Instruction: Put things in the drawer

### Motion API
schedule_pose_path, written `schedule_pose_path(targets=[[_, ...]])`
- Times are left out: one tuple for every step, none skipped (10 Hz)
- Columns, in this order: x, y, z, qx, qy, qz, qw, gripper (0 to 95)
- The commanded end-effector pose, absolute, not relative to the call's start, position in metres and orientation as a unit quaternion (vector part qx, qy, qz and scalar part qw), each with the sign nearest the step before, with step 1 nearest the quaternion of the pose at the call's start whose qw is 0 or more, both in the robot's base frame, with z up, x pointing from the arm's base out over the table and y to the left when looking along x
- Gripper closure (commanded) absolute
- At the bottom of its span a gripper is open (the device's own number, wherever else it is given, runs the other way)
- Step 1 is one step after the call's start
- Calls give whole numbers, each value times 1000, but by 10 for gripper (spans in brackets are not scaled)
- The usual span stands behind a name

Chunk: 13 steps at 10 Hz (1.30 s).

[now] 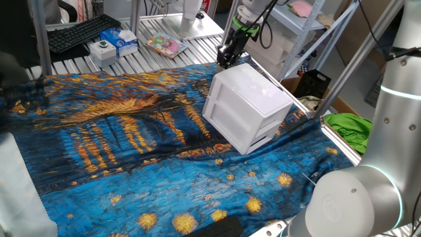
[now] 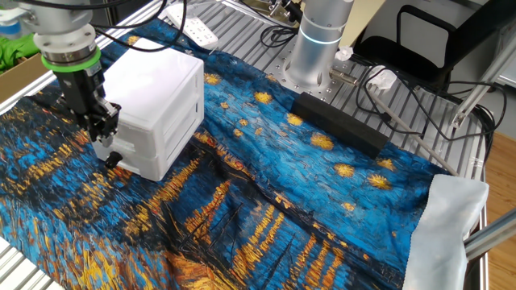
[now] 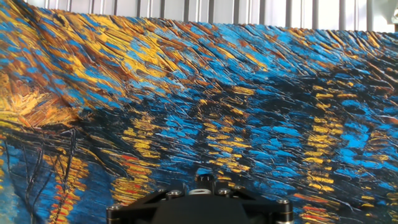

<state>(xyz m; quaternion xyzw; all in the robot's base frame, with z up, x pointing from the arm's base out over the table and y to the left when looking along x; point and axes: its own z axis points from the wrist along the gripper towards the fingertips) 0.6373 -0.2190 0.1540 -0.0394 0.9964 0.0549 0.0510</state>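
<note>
Hand view is showing only the cloth (image 3: 205,93) stretching away, with a dark edge of the hand at the bottom and no fingertips in sight. I cannot tell whether the jaws are spread, pressed together or pinching anything.

From one fixed view, the gripper (image 1: 225,60) is hanging at the far left corner of the cabinet (image 1: 247,99), pointing down. From the other fixed view it is sitting just beside the cabinet's left wall, well above the cloth; whether it is touching the wall is not clear.

No block is showing in any view. It may be hiding behind the cabinet or between the fingers, but nothing is confirming either.

The drawer (image 2: 179,101), the upper of the two, is appearing pushed in, and its front is facing the gripper's side.

My reading is that nothing is going in until that drawer is standing out. Doing this well is meaning:
- coming to the front rather than pushing on the side wall, since the light cabinet is likely sliding or dragging the cloth into folds;
- catching the upper front, not the lower slot;
- pulling level and slowly, watching whether the whole cabinet is following.
</note>
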Motion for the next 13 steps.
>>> schedule_pose_path(targets=[[638,-219,153,-36,996,57,54,950],[638,-219,153,-35,996,58,54,950],[637,-219,153,-29,995,68,59,950],[637,-219,153,-26,994,78,67,950],[637,-219,153,-25,994,83,73,950],[637,-219,153,-27,993,84,78,950],[637,-219,153,-30,993,84,77,950],[637,-219,153,-30,993,84,72,950],[637,-219,153,-30,994,82,71,760],[637,-219,153,-26,994,78,70,570],[637,-219,153,-24,994,76,69,570],[637,-219,153,-23,995,76,68,380],[637,-219,153,-19,995,75,67,380]])
